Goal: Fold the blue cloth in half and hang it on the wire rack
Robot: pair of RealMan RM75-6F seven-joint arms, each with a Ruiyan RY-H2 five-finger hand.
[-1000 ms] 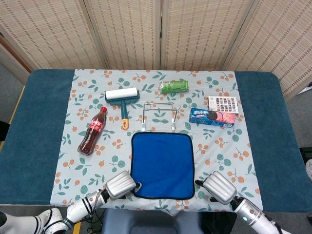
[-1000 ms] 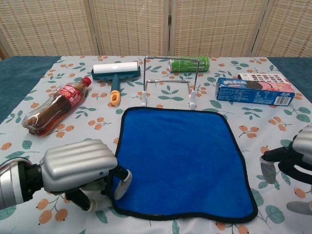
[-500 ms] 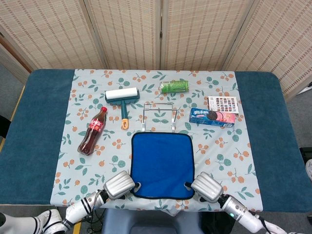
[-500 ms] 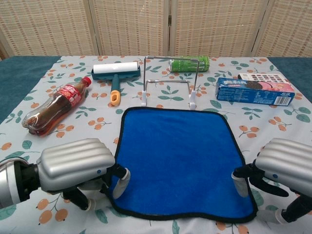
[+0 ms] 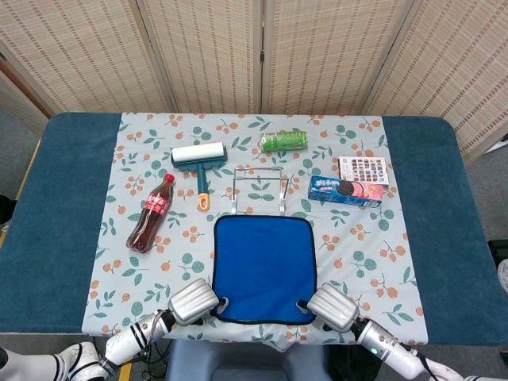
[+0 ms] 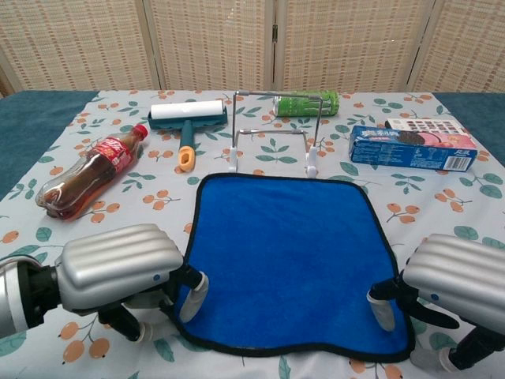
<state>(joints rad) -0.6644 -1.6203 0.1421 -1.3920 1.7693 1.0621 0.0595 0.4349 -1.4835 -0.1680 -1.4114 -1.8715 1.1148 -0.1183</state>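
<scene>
**Blue cloth gripped at the near left corner**

Blue cloth (image 6: 286, 257) lies flat on the desk (image 5: 71, 198) before the wire rack (image 6: 274, 130). Left hand (image 6: 126, 268) pinches the near left corner; right hand (image 6: 454, 286) is still open at the near right one.

The head view looks steeply down from high above the near edge, taking in the whole counter (image 5: 48, 198) as far as the screen (image 5: 262, 51) behind it. The chest view sits low and close at that edge, facing across. Both share the cloth (image 5: 264, 266), rack (image 6: 274, 130) and both hands.
</scene>
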